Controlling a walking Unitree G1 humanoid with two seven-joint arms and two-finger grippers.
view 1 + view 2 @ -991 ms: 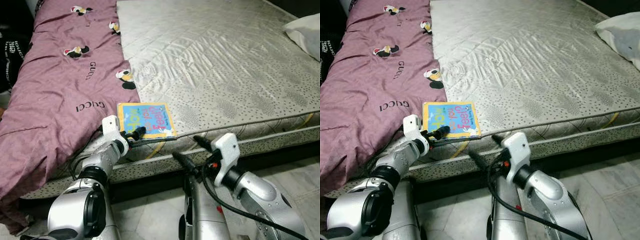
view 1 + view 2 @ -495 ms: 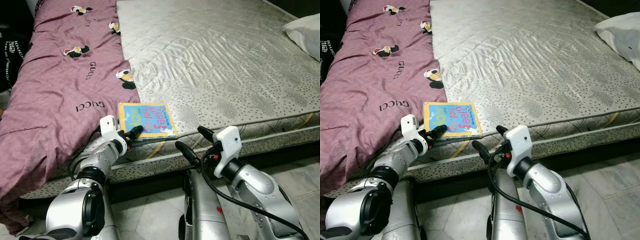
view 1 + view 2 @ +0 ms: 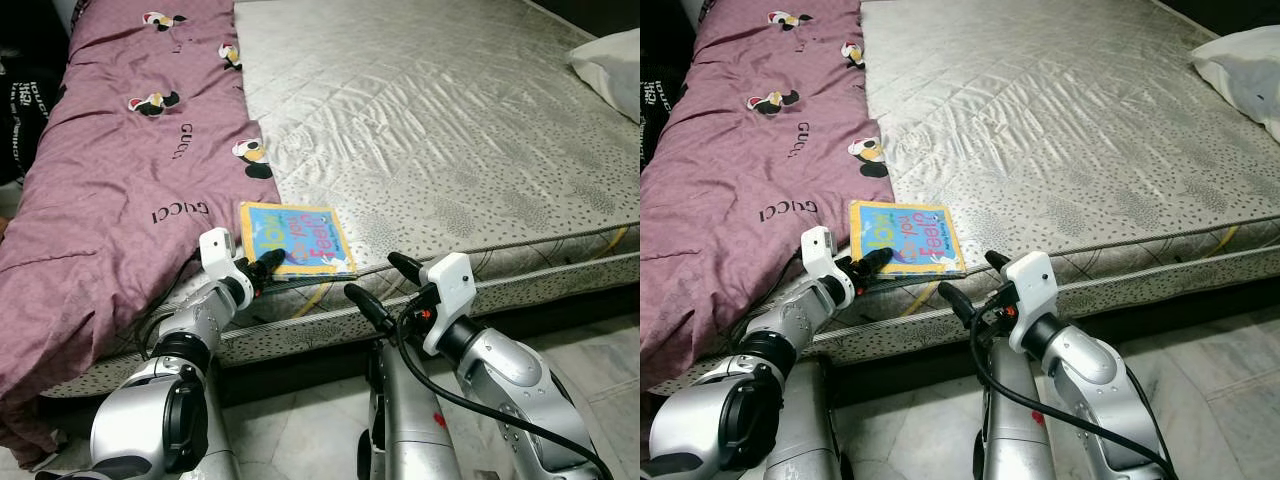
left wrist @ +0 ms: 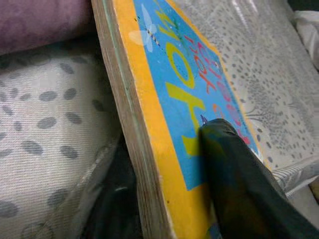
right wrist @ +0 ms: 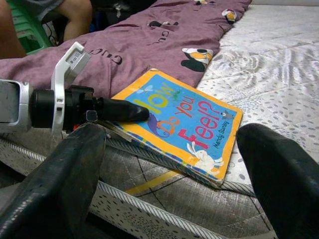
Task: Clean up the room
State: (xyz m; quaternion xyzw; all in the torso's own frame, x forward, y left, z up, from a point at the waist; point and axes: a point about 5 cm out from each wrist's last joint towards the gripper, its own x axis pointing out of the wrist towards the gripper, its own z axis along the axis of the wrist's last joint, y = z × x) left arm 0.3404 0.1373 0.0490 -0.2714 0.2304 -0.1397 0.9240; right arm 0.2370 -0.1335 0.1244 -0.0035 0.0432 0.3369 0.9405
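Book (image 3: 296, 239) on mattress (image 3: 440, 130) — left fingers (image 4: 234, 169) clamp its corner; right fingers (image 5: 279, 174) spread wide, empty

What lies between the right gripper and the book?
Only bare mattress edge, seen in the right wrist view; the open right gripper faces the book.

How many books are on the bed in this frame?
1. A single picture book lies at the mattress edge beside the purple quilt, its corner pinched by the left gripper. More could be hidden under the quilt.
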